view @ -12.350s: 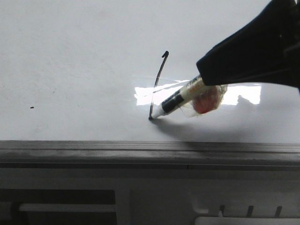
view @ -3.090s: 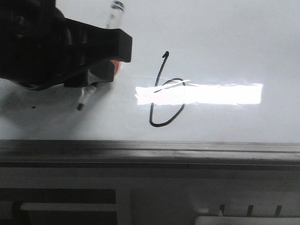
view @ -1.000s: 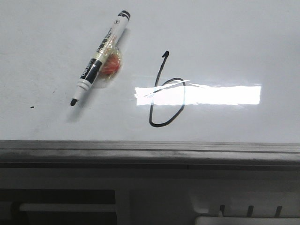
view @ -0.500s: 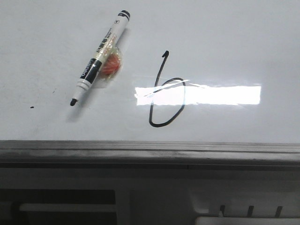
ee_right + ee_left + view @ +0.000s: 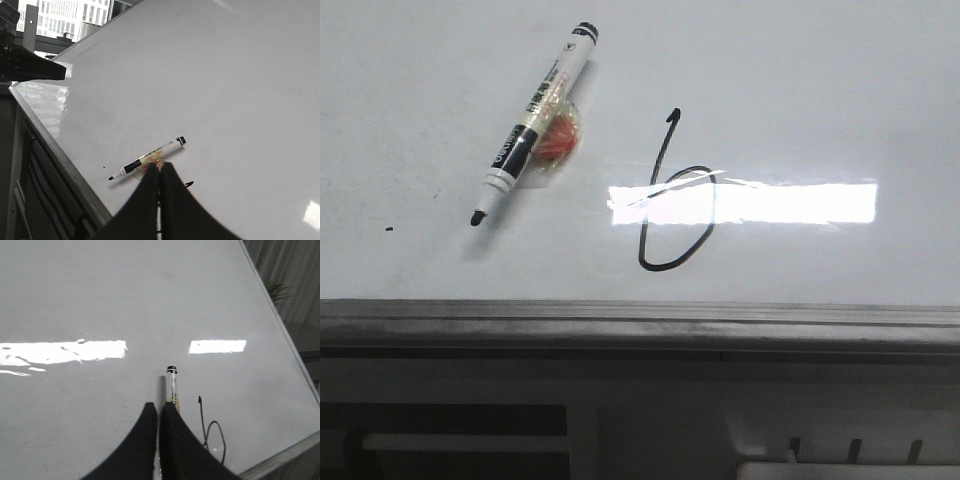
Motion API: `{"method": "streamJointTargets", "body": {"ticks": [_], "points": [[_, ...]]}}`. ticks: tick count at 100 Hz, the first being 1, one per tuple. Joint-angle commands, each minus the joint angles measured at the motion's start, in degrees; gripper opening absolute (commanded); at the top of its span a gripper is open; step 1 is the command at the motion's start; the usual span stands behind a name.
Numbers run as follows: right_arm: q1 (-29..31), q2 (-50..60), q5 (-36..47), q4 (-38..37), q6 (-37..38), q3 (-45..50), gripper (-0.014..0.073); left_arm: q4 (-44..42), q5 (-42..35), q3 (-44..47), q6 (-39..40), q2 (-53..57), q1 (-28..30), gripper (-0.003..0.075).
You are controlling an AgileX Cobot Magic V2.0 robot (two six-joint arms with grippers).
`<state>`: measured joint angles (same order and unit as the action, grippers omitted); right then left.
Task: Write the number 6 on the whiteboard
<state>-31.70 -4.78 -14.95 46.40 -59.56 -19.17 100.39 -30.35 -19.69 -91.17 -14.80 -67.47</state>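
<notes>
Whiteboard (image 5: 800,90), uncapped marker (image 5: 531,125) lying flat (beside the number 6 (image 5: 673,195))

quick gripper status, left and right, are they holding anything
Left gripper: shut, holding nothing; the marker lies loose on the whiteboard.
Right gripper: shut, holding nothing.

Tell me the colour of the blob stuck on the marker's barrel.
Orange-red blob on the marker; clearest in the front view.

Hand-drawn number 6 (image 5: 672,195) on whiteboard (image 5: 800,90); marker (image 5: 534,122) print unreadable.
</notes>
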Motion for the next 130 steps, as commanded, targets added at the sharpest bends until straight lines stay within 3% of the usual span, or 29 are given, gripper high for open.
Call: {"method": "streamJointTargets", "body": {"ticks": [1,10,15,28,41,48,71,85,100,130], "points": [[0.4,-0.7,3.7,1.2,0.0,-1.4,-0.0071,-3.4,-0.8,-1.0,-0.7,-0.4,-0.5,-0.0019],[0.4,-0.7,3.7,1.2,0.0,-1.4,-0.0071,-12.2,0.0,0.4,1.6,-0.5,0.0,-0.0019],[0.4,-0.7,3.7,1.2,0.0,-1.4,-0.0071,-22.2,0.4,1.7,5.5,-0.5,1.2,-0.0019],[0.4,-0.7,3.7,1.2,0.0,-1.4,-0.0071,-43.4,0.7,5.9,23.0,-0.6,7.4,-0.0019],[0.4,-0.7,3.7,1.2,0.0,-1.4,-0.0071,-63.2,5.2,9.4,42.7,-0.5,18.5,-0.0019],[0.4,-0.7,3.7,1.2,0.0,-1.4,-0.0071,-69.7,8.5,10.5,52.2,-0.3,24.9,-0.0019],[0.4,-0.7,3.7,1.2,0.0,-1.4,-0.0071,-85.5,19.7,13.3,72.5,4.2,41.6,-0.0019],[0.4,-0.7,3.7,1.2,0.0,-1.4,-0.0071,-93.4,26.9,15.2,82.0,7.2,49.1,-0.0019],[0.4,-0.7,3.7,1.2,0.0,-1.4,-0.0071,-93.8,36.1,17.4,84.4,10.0,56.3,-0.0019],[0.4,-0.7,3.7,1.2,0.0,-1.4,-0.0071,-89.8,47.0,21.8,84.5,16.8,59.7,-0.0019]]}}
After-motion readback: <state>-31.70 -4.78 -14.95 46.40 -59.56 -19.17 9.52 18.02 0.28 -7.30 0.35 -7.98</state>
